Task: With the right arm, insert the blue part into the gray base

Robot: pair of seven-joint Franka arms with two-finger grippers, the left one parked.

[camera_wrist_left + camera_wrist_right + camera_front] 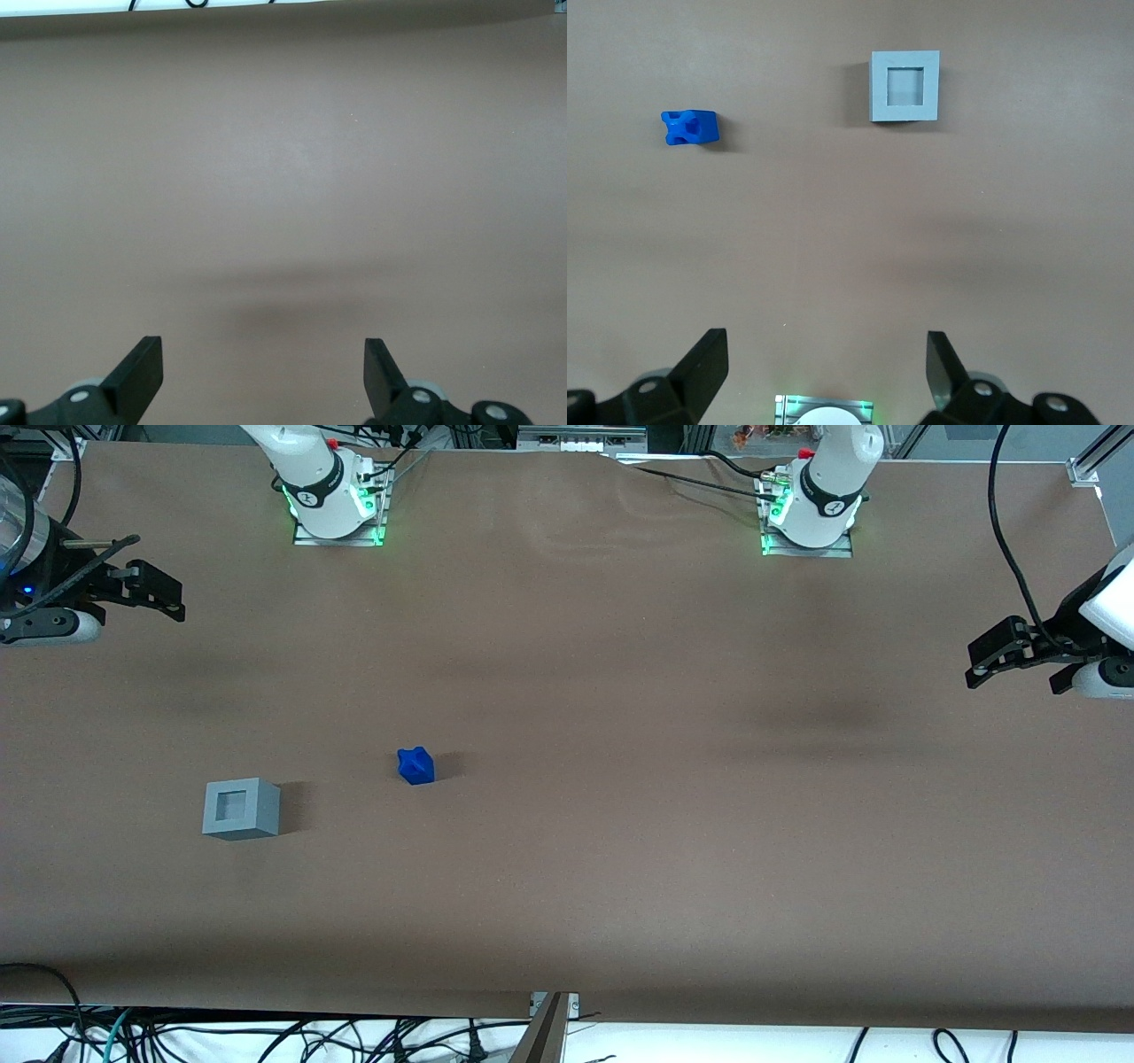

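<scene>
The blue part (415, 766) lies on the brown table, and the right wrist view (689, 127) shows it too. The gray base (241, 809) stands beside it, a little nearer the front camera and closer to the working arm's end, with its square recess facing up; it also shows in the right wrist view (904, 86). The right arm's gripper (164, 593) hangs above the table at the working arm's end, farther from the front camera than both objects and well apart from them. In the right wrist view the gripper (826, 354) is open and empty.
Two arm bases (337, 509) (811, 514) with green lights stand along the table edge farthest from the front camera. The parked arm's gripper (1010, 651) hangs at its own end of the table. Cables lie below the table's near edge (266, 1036).
</scene>
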